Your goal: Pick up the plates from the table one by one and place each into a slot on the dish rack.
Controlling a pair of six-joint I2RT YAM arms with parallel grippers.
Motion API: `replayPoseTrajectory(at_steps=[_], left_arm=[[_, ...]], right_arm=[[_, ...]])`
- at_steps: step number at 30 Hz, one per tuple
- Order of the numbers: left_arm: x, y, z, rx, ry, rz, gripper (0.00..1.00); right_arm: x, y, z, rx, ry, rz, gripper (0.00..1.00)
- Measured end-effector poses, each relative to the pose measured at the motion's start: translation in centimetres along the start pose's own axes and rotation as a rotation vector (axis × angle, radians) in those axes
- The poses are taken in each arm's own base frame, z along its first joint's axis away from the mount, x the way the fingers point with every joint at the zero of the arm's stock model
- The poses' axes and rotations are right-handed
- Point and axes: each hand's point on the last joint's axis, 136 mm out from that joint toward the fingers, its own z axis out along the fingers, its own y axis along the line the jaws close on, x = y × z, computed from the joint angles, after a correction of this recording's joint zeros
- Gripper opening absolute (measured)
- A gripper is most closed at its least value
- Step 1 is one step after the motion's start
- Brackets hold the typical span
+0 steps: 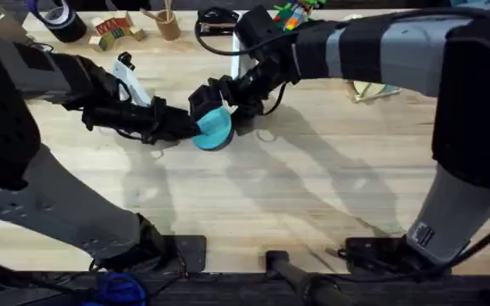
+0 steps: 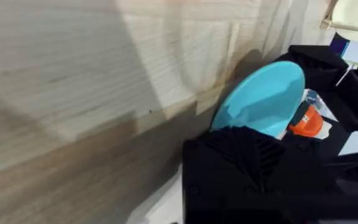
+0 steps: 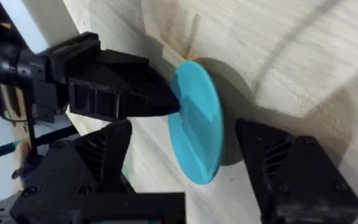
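the turquoise plate (image 1: 214,128) stands tilted on edge near the middle of the table (image 1: 313,195), pinched at its rim by the closed fingers of the left gripper (image 1: 190,127), which reaches in from the left. the right gripper (image 3: 191,155) comes from the opposite side with its 2 fingers spread wide, 1 on each face of the plate, so the disc lies edge-on between them. both arms are at the plate, and the handover looks to hinge on the right fingers closing across its thin axis.

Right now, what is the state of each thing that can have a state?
Blue plate: tilted on edge above the table, held by the left gripper only.
Left gripper: shut on the plate's rim.
Right gripper: jaws open, one on each side of the plate.
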Motion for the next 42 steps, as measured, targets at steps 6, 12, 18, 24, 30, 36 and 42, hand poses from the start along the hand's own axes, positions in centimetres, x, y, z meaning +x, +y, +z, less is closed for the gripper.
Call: replayPoseTrajectory(at_steps=[6,12,18,24,30,36,42], left_arm=[[0.0,0.0,0.0,0.000,0.000,0.000,0.040],[0.0,0.0,0.0,-0.001,0.000,0.000,0.041],[0.0,0.0,-0.1,0.005,-0.001,-0.009,0.041],[-0.1,0.0,-0.2,0.007,-0.007,-0.007,0.041],[-0.1,0.0,-0.2,0.007,-0.007,-0.008,0.041],[0.2,-0.1,-0.4,-0.007,0.015,-0.011,0.040],[0.7,0.1,-0.9,-0.065,0.084,0.001,0.040]], right_arm=[[0.3,0.2,0.3,-0.007,0.012,0.001,0.915],[1.4,-0.5,1.8,0.004,0.056,0.023,0.421],[1.5,-0.6,1.7,-0.013,0.066,0.046,0.069],[1.4,-0.4,1.6,-0.021,0.063,0.046,0.049],[1.4,-0.4,1.6,-0.020,0.064,0.046,0.049],[1.4,-0.4,1.6,-0.023,0.066,0.046,0.048],[1.8,-0.4,1.6,-0.023,0.078,0.044,0.048]])
